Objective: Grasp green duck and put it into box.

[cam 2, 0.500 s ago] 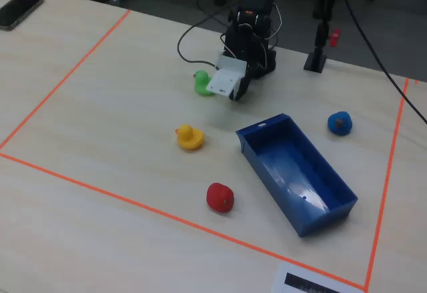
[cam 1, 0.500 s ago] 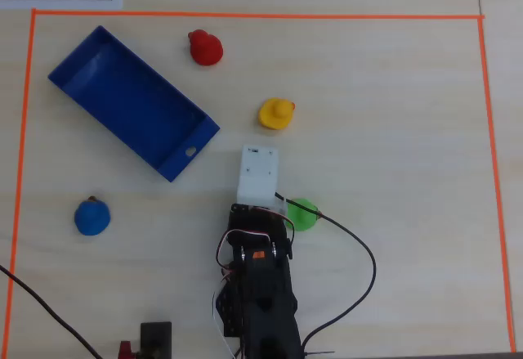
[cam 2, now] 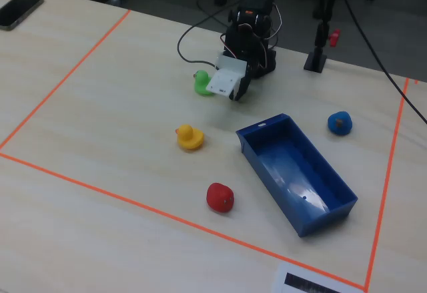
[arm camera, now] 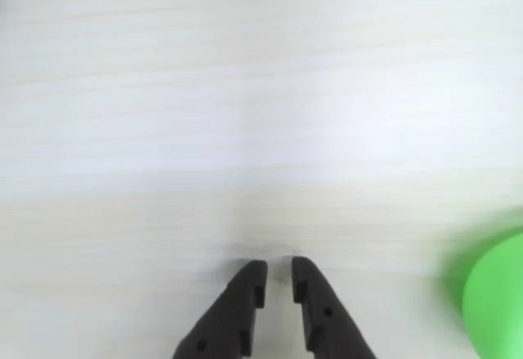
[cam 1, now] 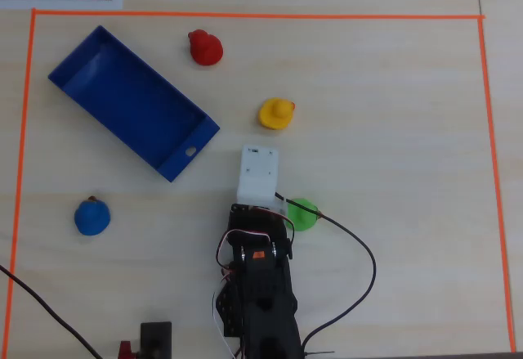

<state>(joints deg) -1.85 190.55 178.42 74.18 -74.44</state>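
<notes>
Pale wood-grain worktop (cam 1: pixel 392 130) spreads beneath me, framed by an orange tape line (cam 1: pixel 253 16) that marks a rectangle. Largest of what lies inside is the box (cam 1: pixel 131 102), a shallow dark-blue tray set at a slant toward the upper left of the overhead view, with a small hole in its nearer short wall; it holds nothing. My black arm (cam 1: pixel 260 293) reaches in from the bottom edge of that view, carrying a white block (cam 1: pixel 258 174) at its front end. A black cable (cam 1: pixel 351 244) loops off to the right of the arm. My hand (arm camera: pixel 278 267) hangs low over bare wood in the wrist view, its two dark fingers (arm camera: pixel 239 306) drawn nearly together with only a thin gap and nothing between them. The green duck (cam 1: pixel 304 213) sits on the worktop just beside the arm on its right in the overhead view, and shows as a blurred green patch at the wrist view's right edge, outside my fingers. A yellow duck (cam 1: pixel 276 114) stands beyond the white block, a red duck (cam 1: pixel 204 47) farther up near the tape, and a blue duck (cam 1: pixel 91 217) well off to the left, below the box.
</notes>
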